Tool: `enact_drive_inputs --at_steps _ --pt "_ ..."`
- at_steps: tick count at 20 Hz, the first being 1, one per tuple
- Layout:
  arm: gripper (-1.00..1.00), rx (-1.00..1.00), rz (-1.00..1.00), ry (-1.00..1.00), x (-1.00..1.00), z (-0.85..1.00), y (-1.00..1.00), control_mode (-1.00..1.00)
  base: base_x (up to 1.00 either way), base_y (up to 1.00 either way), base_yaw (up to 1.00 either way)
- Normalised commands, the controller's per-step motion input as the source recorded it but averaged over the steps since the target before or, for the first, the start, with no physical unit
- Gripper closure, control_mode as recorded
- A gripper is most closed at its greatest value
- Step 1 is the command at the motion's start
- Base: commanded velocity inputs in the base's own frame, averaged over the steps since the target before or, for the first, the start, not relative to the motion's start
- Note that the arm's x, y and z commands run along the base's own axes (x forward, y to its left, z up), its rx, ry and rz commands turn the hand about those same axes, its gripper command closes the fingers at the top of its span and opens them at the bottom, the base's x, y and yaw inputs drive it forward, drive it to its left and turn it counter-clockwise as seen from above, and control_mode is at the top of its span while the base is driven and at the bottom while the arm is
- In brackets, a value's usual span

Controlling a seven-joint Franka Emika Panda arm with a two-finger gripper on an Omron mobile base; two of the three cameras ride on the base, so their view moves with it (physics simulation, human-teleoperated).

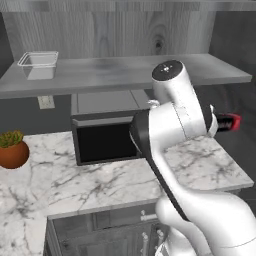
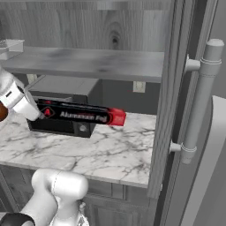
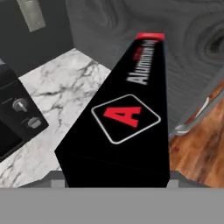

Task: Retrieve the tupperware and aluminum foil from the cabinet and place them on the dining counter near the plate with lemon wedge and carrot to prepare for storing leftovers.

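- Claw (image 2: 42, 112): the two-finger claw of the white arm is clenched on one end of the aluminum foil (image 2: 81, 114), a long, slim black carton with a red far end and pale lettering. The claw holds it off the surfaces, roughly level in the right base view.
- Aluminum foil, further detail: in the hand view the carton (image 3: 127, 113) runs straight out from the claw, with a red letter in a white-edged diamond on the near part and the red end farthest away. In the left base view the red end (image 1: 231, 121) and part of the black carton show past the arm.
- Below the claw: the white-grey veined marble worktop (image 2: 101, 150) lies under the held carton. A black microwave (image 1: 107, 142) with a dark door stands on it, just behind the carton in the right base view.
- Above the claw: the flat grey shelf (image 1: 120, 72) of the cabinet (image 1: 125, 30), a grey wood-grain wall unit, runs across higher up.
- Tupperware (image 1: 39, 65): the small clear rectangular plastic tub with a wide rim sits upright on that shelf, well apart from the claw, up and to its left.
- Far left of the claw: a small green plant in a round terracotta pot (image 1: 12, 150) stands on the worktop.
- Right of the claw: a tall grey panelled door with a pale bar handle (image 2: 198, 101) stands beyond the carton's red end.
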Motion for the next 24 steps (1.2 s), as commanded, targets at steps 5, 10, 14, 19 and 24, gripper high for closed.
enact_drive_inputs --at_steps 5,10,14,19,24 --pt "1.00 0.00 0.72 0.03 -0.75 -0.46 0.05 -1.00 0.00 0.00 0.00" --pt "1.00 0.02 0.51 0.00 -0.56 -0.04 -0.10 -1.00 0.00 0.00 0.00" --pt "1.00 0.05 0.28 0.00 -0.44 0.01 -0.34 -1.00 0.00 0.00 0.00" --pt "1.00 0.00 0.03 0.04 -0.28 0.04 -0.08 1.00 -0.30 0.00 0.00" --pt "1.00 0.00 0.00 0.00 0.00 0.00 0.00 1.00 -1.00 0.00 -0.08"
